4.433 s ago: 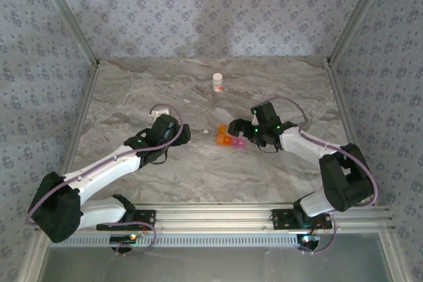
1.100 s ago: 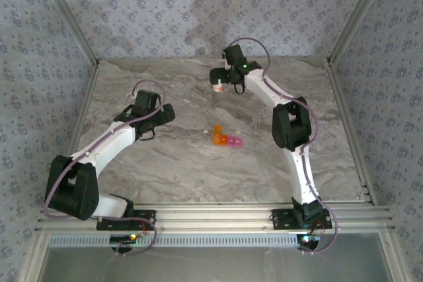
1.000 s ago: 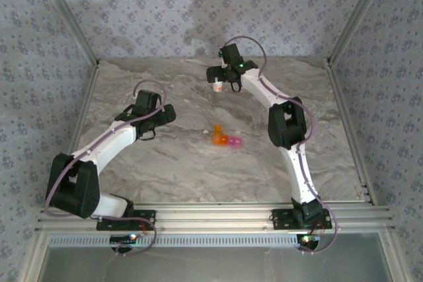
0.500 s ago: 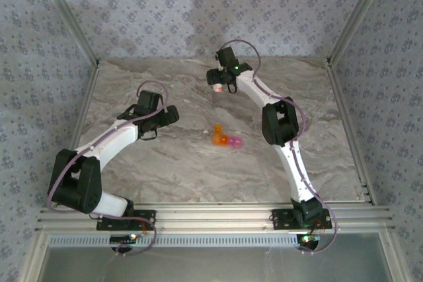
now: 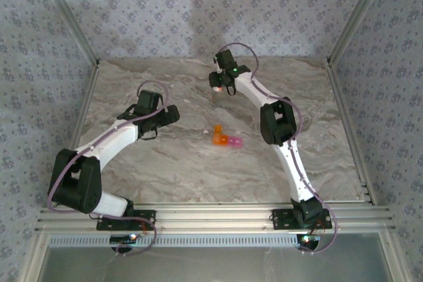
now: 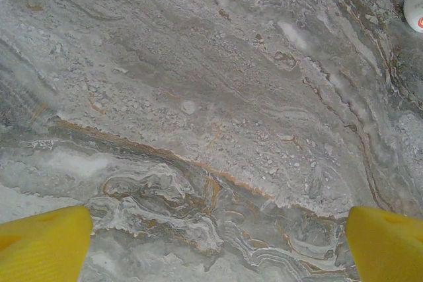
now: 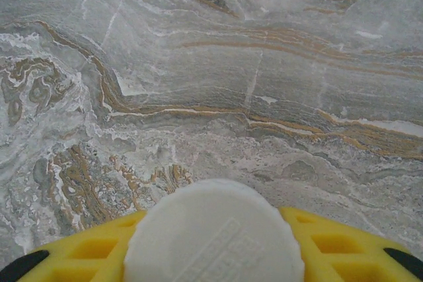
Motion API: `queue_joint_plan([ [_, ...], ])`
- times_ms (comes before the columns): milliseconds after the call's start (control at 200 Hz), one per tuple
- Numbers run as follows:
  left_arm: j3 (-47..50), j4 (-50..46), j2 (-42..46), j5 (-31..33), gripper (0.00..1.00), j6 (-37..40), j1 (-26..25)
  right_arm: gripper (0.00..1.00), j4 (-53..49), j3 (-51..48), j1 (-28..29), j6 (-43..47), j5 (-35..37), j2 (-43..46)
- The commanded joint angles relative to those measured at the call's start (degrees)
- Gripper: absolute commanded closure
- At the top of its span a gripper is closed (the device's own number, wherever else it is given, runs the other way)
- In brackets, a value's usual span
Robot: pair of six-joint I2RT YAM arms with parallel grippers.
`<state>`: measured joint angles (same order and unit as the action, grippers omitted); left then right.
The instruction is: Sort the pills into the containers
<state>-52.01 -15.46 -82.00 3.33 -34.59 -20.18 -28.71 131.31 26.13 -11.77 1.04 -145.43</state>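
At the white-capped bottle (image 7: pixel 215 232), the right gripper (image 5: pixel 221 78) is clamping its yellow fingers (image 7: pixel 99 249) on the cap.
Nearer the arm bases than the bottle, the containers (image 5: pixel 227 139) are lying on the marble table (image 5: pixel 165 176); left of the bottle, the left gripper (image 6: pixel 215 249) is hanging with fingers wide apart.

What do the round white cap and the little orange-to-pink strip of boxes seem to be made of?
Round white cap: likely plastic, matte, with a faint moulded relief on top. Orange-to-pink strip of boxes: probably translucent plastic, going by its bright tint; too small here to judge the finish.
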Motion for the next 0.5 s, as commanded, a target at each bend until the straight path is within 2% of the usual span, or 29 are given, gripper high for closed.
queue_joint_plan([
  [0, -0.84, 0.96, -0.55, -1.64, 0.02, -0.12, 0.40, 0.59, -1.56, 1.60, -0.21, 0.17, -1.23, 0.69],
  [175, -0.72, 1.96, 0.59, -4.61, 0.02, 1.13, 0.41, 0.69, -3.50, 0.05, -0.05, 0.12, -2.05, 5.01],
  [395, -1.69, 0.87, 3.42, -6.52, 0.02, 3.33, -0.25, 0.72, -2.95, -9.40, -0.03, -1.88, -3.24, 14.92],
  [495, -2.36, 0.11, 5.61, -5.53, 0.02, 5.68, -0.79, 0.74, -3.63, -14.56, 0.09, -3.78, -4.12, 20.79],
])
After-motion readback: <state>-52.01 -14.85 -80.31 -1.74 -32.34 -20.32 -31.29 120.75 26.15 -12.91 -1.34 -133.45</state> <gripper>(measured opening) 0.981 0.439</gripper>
